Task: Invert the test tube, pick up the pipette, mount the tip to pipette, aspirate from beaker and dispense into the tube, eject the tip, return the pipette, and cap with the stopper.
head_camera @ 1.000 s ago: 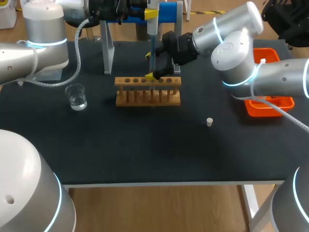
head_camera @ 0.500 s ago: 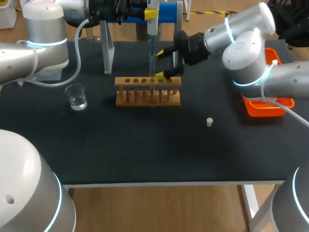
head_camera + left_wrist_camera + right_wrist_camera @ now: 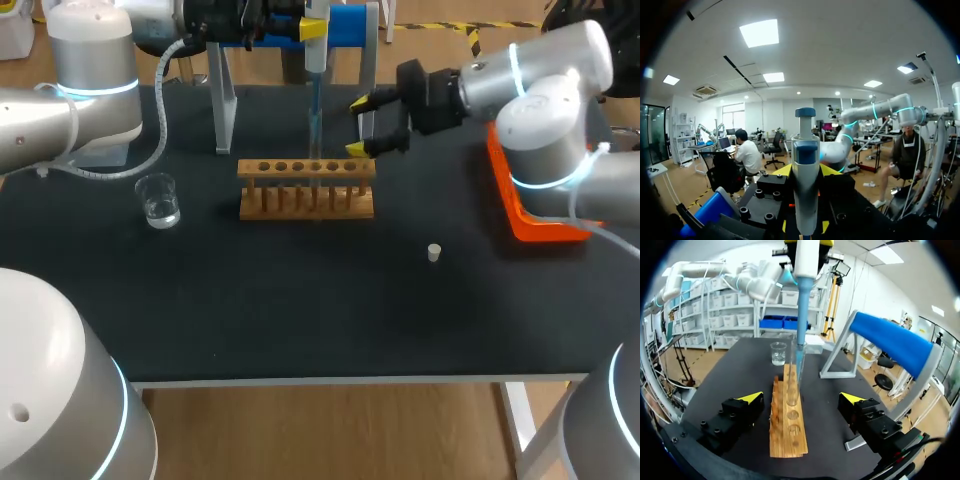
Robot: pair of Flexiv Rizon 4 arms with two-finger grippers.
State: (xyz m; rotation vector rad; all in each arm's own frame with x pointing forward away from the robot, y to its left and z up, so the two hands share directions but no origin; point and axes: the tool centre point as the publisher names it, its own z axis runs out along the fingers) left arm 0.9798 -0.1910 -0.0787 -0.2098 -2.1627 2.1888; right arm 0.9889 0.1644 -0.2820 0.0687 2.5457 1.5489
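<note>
My left gripper (image 3: 313,28) is pinching the pipette (image 3: 315,62), its tip (image 3: 799,352) dipping into the test tube (image 3: 794,377); my right gripper (image 3: 357,127) is hovering spread at 1 o'clock of the rack (image 3: 305,195).

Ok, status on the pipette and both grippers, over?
Left jaws shut on pipette, its tip down in the test tube in the rack. Right jaws open, apart from the rack. Stopper loose on table; nothing blocking.
</note>
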